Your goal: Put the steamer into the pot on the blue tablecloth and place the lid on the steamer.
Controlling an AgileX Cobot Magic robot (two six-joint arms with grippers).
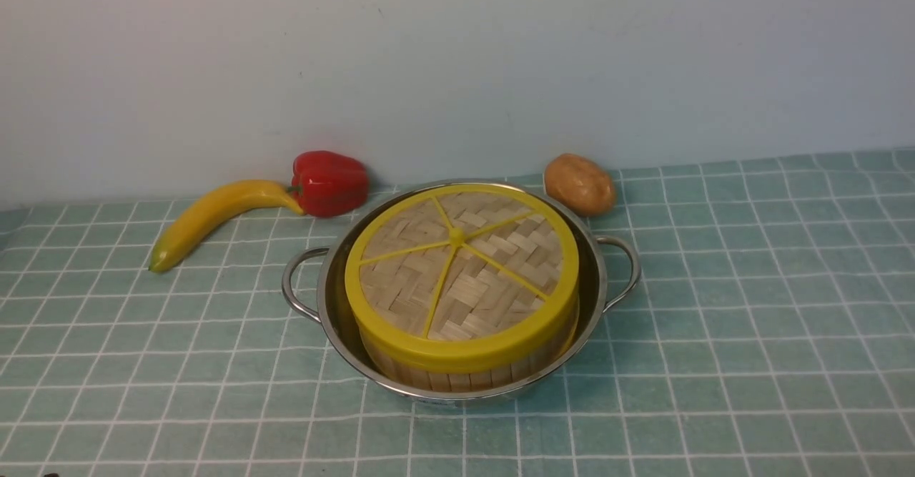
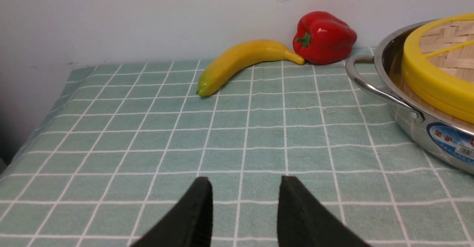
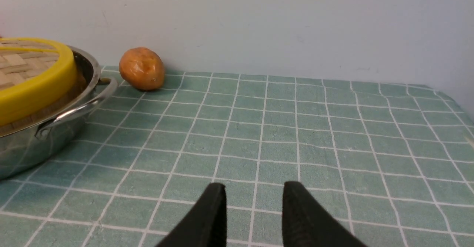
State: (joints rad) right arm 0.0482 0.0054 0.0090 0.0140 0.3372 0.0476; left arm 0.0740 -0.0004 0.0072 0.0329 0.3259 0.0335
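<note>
Sitting finished: lid capping steamer in pot, left claw and right claw gaping empty, needing only parking.

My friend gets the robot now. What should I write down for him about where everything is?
Left gripper: open, holding nothing, over bare cloth.
Right gripper: open, holding nothing, over bare cloth.
The pot stands on the blue tablecloth. The steamer sits inside the pot, and the lid lies on the steamer.
Done: steamer in the pot, lid on.
Left: nothing, as far as the pictures show.
</note>
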